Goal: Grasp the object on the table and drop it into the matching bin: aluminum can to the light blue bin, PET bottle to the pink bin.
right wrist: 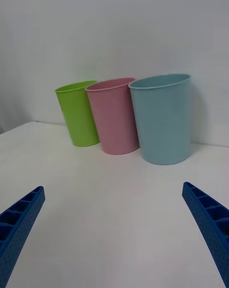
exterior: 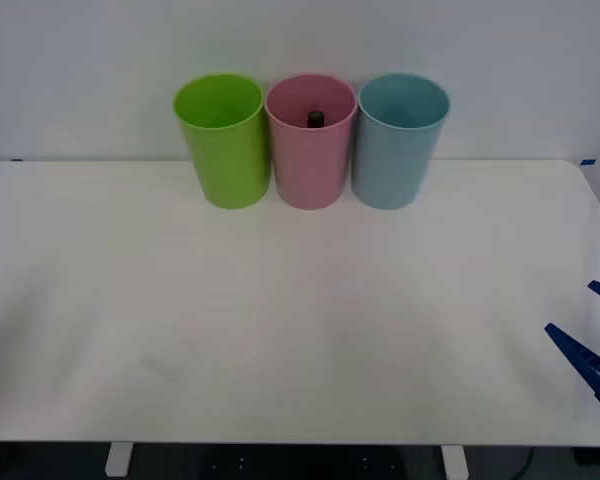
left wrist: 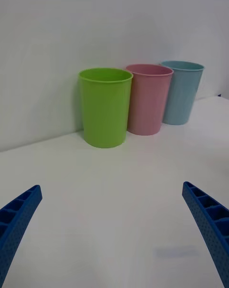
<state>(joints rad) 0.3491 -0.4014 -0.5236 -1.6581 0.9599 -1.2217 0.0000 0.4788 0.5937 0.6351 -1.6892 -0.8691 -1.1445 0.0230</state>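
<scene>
bright, even light | soft shadows under bins (exterior: 310, 140) | perhaps slightly hazy

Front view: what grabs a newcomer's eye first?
Three tall bins in a row at the far edge of the white table: lime green bin, pink bin, light blue bin. A black cap of the PET bottle peeks from inside the pink one. Both grippers are open, the right gripper at the table's right edge and the left gripper empty.

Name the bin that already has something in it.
The pink bin, the middle one: a black bottle cap shows inside it. The green and light blue look empty.
</scene>
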